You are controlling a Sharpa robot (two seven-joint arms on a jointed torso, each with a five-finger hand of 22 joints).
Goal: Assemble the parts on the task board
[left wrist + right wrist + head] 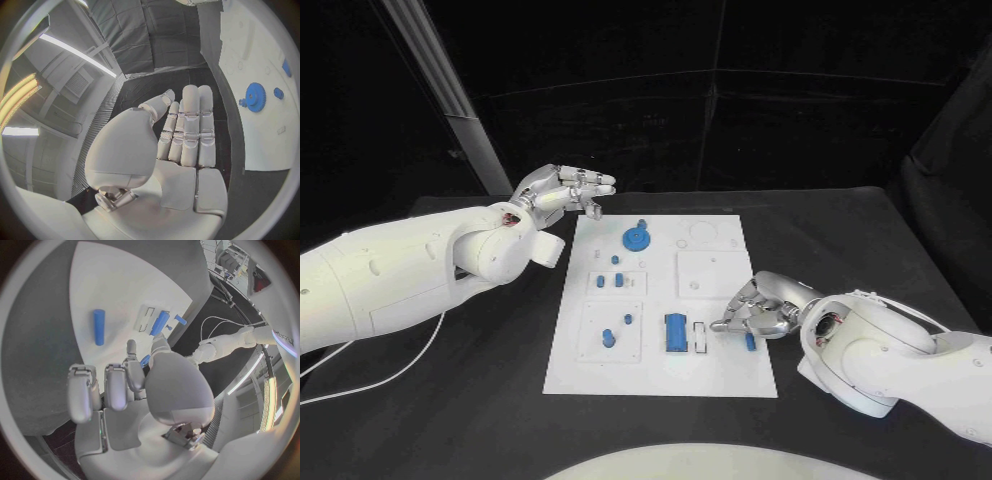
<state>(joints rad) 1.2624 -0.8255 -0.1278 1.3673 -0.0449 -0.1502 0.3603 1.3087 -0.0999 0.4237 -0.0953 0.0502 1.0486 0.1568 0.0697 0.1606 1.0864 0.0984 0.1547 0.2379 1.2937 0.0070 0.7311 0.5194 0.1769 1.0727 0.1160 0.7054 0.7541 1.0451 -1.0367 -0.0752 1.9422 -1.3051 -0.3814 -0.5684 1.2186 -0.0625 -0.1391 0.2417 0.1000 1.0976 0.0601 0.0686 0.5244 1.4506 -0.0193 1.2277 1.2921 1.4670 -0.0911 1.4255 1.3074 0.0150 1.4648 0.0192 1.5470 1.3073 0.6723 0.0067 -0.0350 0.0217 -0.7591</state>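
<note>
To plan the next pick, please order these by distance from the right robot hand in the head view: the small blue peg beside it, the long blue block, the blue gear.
1. Small blue peg, beside the right robot hand.
2. Long blue block, toward the board's middle.
3. Blue gear, at the far end.

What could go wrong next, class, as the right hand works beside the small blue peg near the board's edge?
1. The right hand hovers by the blue peg near the task board edge; a nudge might roll it off.
2. Its fingers could also knock the long blue bar nearby.
</note>
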